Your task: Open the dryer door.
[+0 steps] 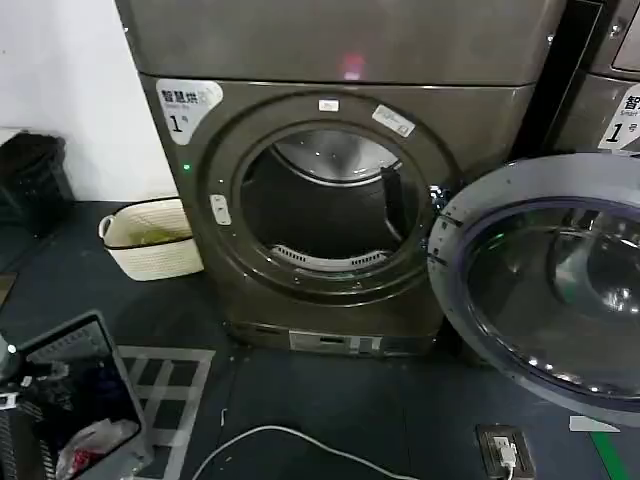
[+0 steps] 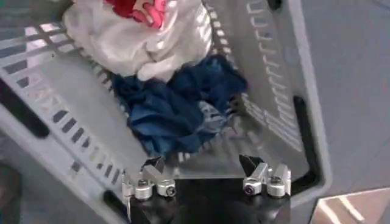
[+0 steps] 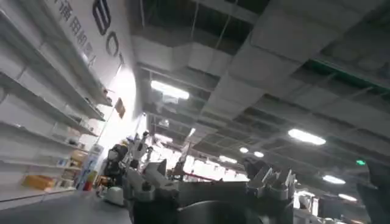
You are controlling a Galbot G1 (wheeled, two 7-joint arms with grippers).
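Since the dryer door (image 1: 545,280) is hanging wide open at the dryer (image 1: 330,190) front's right edge, task is looking done; left gripper (image 2: 207,172) hovering, jaws apart, over laundry basket (image 2: 55,115); right gripper (image 3: 210,182) pointing at ceiling, jaws apart.

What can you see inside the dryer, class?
The door is swung open, so the dryer shows its steel drum and a ribbed grey strip at the lower lip. No laundry is visible; the drum's dark depths cannot be made out.

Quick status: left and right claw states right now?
Left claw: open, empty, above the grey plastic laundry basket of clothes.
Right claw: open, empty, aimed at the ceiling.
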